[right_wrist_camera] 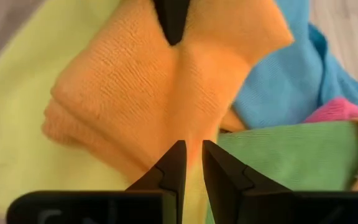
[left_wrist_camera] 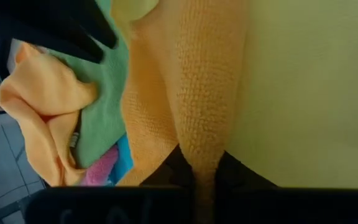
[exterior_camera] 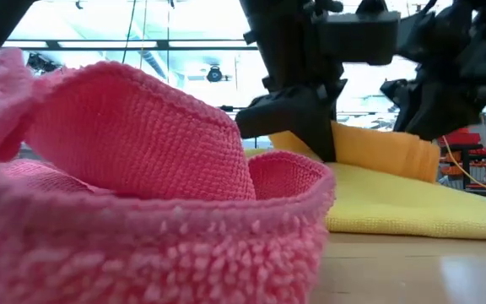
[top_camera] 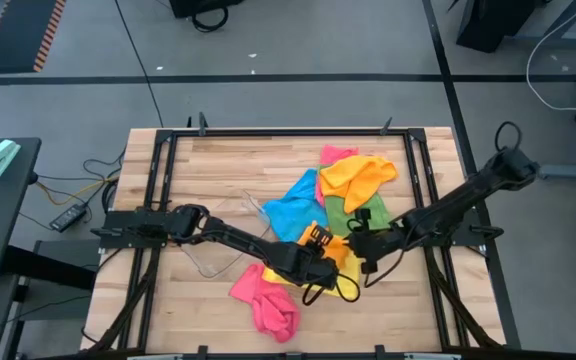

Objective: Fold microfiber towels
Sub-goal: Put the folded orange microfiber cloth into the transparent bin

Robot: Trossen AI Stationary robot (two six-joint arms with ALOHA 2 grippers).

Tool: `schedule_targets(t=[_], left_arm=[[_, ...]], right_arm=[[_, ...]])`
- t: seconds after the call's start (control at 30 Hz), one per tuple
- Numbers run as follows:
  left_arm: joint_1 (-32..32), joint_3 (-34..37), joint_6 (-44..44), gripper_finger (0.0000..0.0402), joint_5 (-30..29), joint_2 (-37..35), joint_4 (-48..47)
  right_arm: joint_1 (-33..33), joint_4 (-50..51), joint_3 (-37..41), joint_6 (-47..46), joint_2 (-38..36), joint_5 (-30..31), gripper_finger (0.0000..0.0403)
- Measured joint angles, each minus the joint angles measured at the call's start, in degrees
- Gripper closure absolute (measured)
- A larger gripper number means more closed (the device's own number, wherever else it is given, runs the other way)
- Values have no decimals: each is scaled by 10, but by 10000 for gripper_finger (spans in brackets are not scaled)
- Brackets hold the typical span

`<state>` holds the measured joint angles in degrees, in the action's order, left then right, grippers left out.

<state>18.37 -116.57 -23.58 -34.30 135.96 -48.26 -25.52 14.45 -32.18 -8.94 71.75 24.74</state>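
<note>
Fingers on my left gripper [left_wrist_camera: 197, 180] are pinched shut on a fold of the orange microfiber towel [right_wrist_camera: 160, 87], which sits on the yellow towel [exterior_camera: 412, 207] mid-table. My right gripper [right_wrist_camera: 191, 168] holds nothing, jaws nearly together.

Wooden table [top_camera: 218, 160] carries bright microfiber towels [top_camera: 318, 205].

Bright backlit windows; the near pink towel [exterior_camera: 125, 186] looms blurred.
</note>
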Motion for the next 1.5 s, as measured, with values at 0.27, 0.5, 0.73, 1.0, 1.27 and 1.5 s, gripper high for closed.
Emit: schedule_targets(t=[0.27,0.5,0.73,1.0,1.27,1.5], left_arm=[[2,0,23,308,11,-7,-7],[-2,0,28,308,12,-7,-1],[-2,0,30,308,12,-7,19],[-15,1,41,281,44,-4,3],[-16,1,36,355,47,-4,-16],[-17,1,70,369,122,-47,-60]], right_arm=[[-18,22,0,-10,-47,0,341],[-20,20,0,-15,-36,-1,341],[-20,18,0,-15,-28,-2,341],[-21,10,0,-12,-30,-2,341],[-21,6,0,-9,-30,-2,341],[-21,4,0,-9,-30,-1,341]])
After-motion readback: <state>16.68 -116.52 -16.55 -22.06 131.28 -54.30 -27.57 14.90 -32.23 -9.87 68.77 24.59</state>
